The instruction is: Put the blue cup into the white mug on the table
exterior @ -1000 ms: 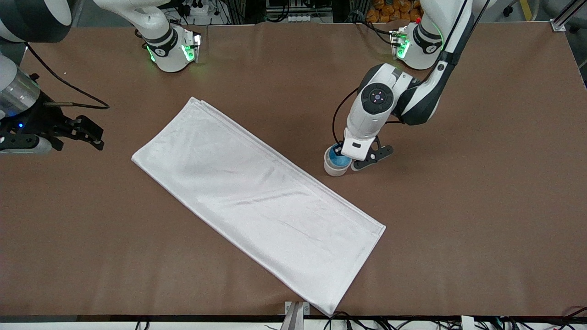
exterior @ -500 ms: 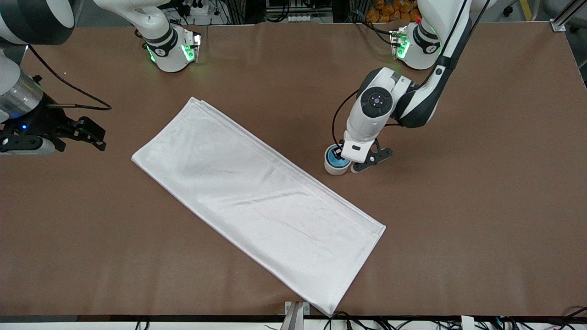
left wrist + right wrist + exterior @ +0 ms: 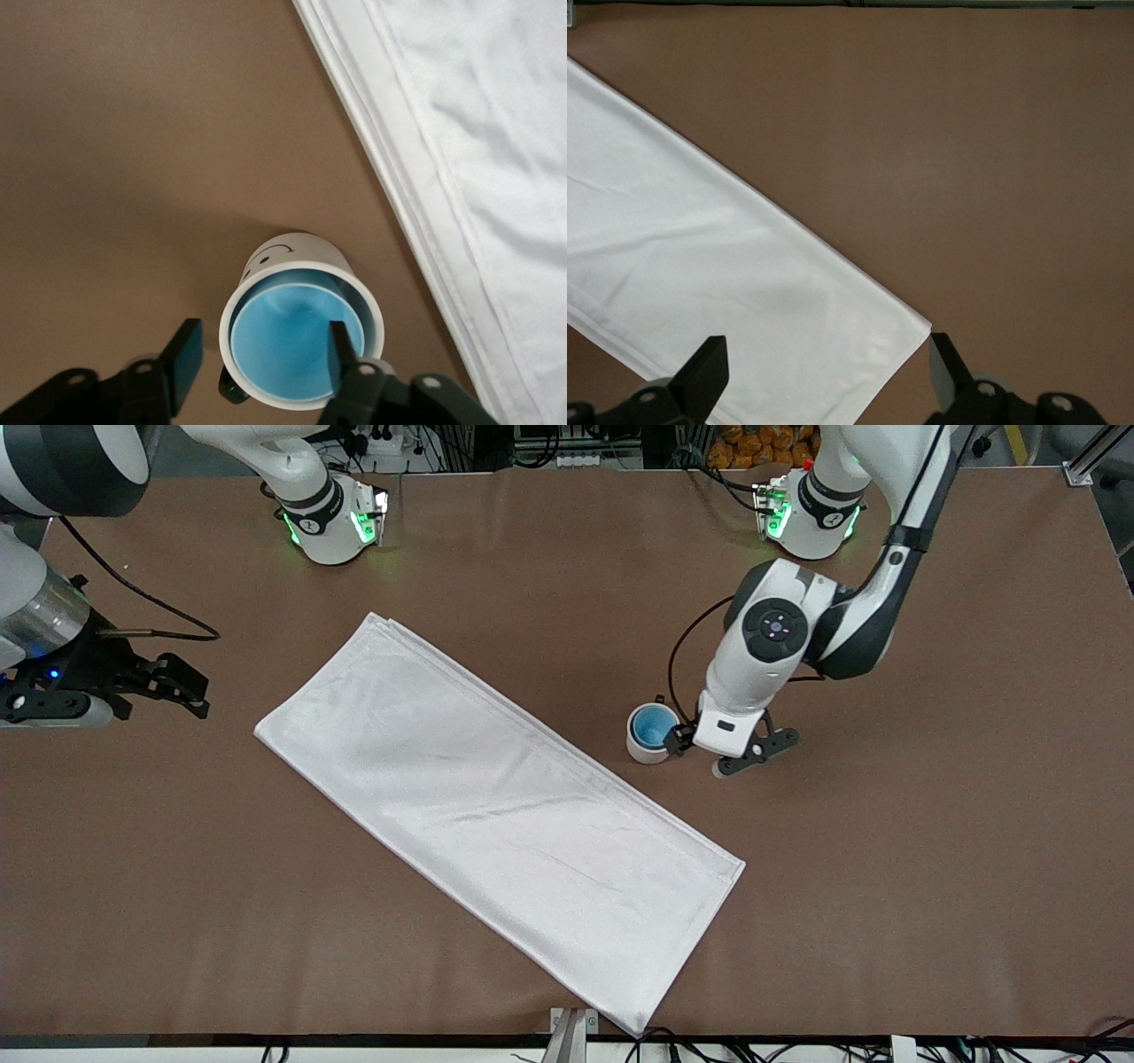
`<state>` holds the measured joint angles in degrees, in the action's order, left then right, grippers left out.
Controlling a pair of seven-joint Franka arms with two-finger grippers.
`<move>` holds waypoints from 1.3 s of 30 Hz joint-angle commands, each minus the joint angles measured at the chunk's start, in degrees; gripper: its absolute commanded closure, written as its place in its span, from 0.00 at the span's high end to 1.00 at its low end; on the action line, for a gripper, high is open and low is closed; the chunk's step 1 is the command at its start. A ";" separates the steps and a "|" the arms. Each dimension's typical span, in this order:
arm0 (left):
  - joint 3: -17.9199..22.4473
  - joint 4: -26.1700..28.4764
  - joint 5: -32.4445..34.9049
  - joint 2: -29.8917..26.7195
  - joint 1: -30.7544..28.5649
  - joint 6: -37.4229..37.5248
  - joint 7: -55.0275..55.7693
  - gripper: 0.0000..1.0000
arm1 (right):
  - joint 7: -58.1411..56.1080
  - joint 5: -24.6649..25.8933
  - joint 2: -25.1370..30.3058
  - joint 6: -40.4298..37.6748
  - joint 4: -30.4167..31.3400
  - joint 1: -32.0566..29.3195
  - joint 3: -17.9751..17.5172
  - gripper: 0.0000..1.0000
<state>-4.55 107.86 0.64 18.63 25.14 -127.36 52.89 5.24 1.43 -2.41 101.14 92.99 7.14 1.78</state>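
Note:
The blue cup (image 3: 651,729) sits upright inside the white mug (image 3: 647,753), which stands on the brown table (image 3: 886,850) beside the cloth's long edge. My left gripper (image 3: 704,755) is open and empty, just beside the mug toward the left arm's end. In the left wrist view the blue cup (image 3: 292,341) fills the mug (image 3: 297,252), with the mug's black handle (image 3: 232,390) at its lower left and my open left gripper (image 3: 263,359) at the bottom of the view. My right gripper (image 3: 189,688) waits open at the right arm's end; the right wrist view shows it open (image 3: 824,367) over the cloth's corner.
A large white folded cloth (image 3: 496,815) lies diagonally across the middle of the table; it also shows in the left wrist view (image 3: 478,133) and the right wrist view (image 3: 700,266). Bare brown table surrounds the mug on its other sides.
My left gripper has come off the blue cup and moved toward the left arm's end. The cup stays in the mug. The right arm has barely moved.

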 commanded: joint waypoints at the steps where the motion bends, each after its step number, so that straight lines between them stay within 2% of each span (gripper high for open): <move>1: -0.29 -2.66 1.91 -2.10 -6.15 5.72 -13.57 1.00 | -0.75 -0.81 0.48 0.55 0.79 -0.55 -0.46 1.00; 5: -0.46 -2.31 1.91 -3.68 -10.72 6.16 -23.25 1.00 | -0.75 -0.81 0.48 0.55 0.79 -0.55 -0.38 1.00; 10: -0.37 -2.22 1.91 -5.00 -14.50 7.21 -29.67 1.00 | -0.75 -0.81 0.39 0.64 0.79 -0.55 -0.38 1.00; 15: -0.64 -1.78 1.73 -8.42 -18.37 12.56 -36.53 1.00 | -0.75 -0.81 0.48 0.64 0.88 -0.55 -0.46 1.00; 21: -0.73 3.92 1.29 -14.93 -19.96 14.07 -37.59 1.00 | -0.75 -0.81 0.31 0.73 0.88 -0.55 -0.46 1.00; 31: -0.90 12.10 1.20 -22.14 -20.04 14.07 -37.59 1.00 | -0.67 -0.81 0.22 1.17 0.88 -0.29 -0.46 1.00; 39: -1.17 13.60 1.20 -24.43 -20.13 14.16 -37.85 1.00 | -0.67 -0.81 0.22 1.17 0.88 -0.11 -0.55 1.00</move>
<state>-5.18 119.44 1.22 -2.91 5.50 -112.89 15.85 5.21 1.39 -2.45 101.75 93.51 7.25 1.48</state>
